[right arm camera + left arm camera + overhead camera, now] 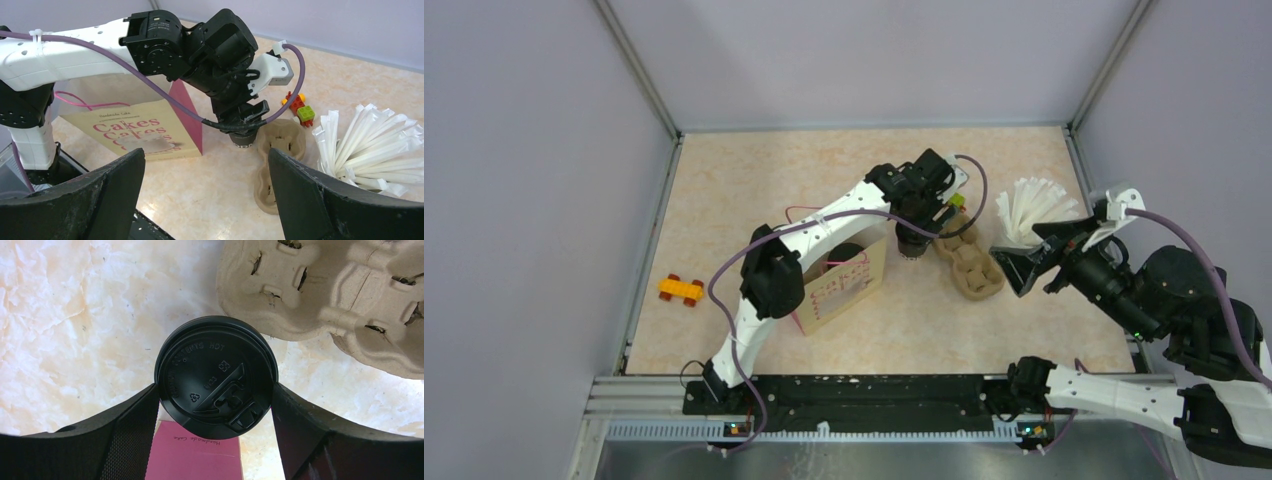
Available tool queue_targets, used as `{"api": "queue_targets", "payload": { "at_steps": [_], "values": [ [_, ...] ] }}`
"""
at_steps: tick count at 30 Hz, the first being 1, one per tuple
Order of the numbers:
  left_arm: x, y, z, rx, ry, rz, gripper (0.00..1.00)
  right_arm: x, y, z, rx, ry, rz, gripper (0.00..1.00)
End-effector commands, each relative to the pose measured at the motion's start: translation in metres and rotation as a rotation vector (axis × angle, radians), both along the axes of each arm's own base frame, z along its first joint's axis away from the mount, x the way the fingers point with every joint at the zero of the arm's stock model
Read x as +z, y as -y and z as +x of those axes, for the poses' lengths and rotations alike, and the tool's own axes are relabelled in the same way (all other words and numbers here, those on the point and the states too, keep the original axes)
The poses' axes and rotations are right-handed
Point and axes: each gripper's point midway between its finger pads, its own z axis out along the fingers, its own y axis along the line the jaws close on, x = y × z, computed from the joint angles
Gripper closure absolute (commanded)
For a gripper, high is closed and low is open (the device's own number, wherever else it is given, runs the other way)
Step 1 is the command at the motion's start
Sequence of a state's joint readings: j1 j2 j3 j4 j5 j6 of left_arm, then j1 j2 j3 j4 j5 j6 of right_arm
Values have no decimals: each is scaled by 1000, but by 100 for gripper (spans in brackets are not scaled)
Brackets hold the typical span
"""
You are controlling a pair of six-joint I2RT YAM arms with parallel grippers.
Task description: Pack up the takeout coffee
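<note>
From the left, one orange toy car [681, 290] lies well apart, then one paper bag [844, 285] printed with cakes. Just right of it, one black cup [216, 371] is clasped by the left gripper [216, 390], its jaws wide against both sides of the lid; the step is judged to be seating this cup, so a short carry right onto the one pulp carrier [972, 265] is called for; a second cup is seen inside the bag. One bunch of straws [1031, 210] stands far right; the right gripper [206, 155] is held wide open, empty.

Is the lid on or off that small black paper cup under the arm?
On. The round black plastic lid covers the whole top of the small black paper cup; no pale inside shows.
</note>
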State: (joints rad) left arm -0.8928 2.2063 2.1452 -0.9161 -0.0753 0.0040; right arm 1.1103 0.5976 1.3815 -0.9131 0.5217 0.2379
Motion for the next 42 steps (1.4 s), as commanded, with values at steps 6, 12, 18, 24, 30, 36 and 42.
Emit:
{"api": "queue_targets", "payload": {
  "at_steps": [6,12,18,24,30,36,42],
  "values": [
    [12,9,3,-37,30,-38,26,11,-2,3,-3,34,8,9],
    [15,9,0,-39,20,-41,30,11,-2,3,-1,31,14,9],
    [5,-1,1,7,7,14,17,12,-1,2,1,32,20,9],
    [3,-6,4,25,20,36,3,11,-2,1,6,28,20,9],
    [4,-4,6,27,33,29,3,14,-2,1,8,35,24,9],
    [0,0,6,13,25,17,6,13,-1,1,5,32,19,9],
    [-1,2,4,8,13,8,17,14,2,1,-2,39,17,9]
  ]
}}
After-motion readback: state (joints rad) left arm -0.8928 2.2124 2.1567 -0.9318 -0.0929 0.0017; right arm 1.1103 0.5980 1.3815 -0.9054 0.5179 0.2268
